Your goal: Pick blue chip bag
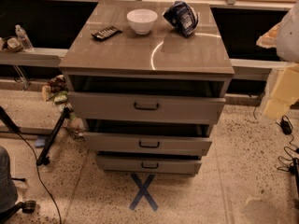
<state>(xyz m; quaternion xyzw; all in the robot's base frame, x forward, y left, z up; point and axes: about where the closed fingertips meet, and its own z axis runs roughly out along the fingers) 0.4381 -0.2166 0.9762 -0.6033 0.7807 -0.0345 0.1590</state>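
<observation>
The blue chip bag [181, 17] is dark blue glossy foil with white print. It lies at the back right of the grey cabinet top [140, 55]. A white bowl [142, 20] stands to its left, and a flat black remote control [106, 32] lies further left. My gripper [281, 94] shows as a pale, blurred shape at the right edge of the camera view. It is off the cabinet's right side, well apart from the bag and holding nothing that I can see.
The cabinet has three drawers [146, 107], each pulled out a little. A blue tape X [143, 191] marks the floor in front. A water bottle [22, 37] stands on a low shelf at left. A black stand leg [51, 139] and cables [286, 125] lie on the floor.
</observation>
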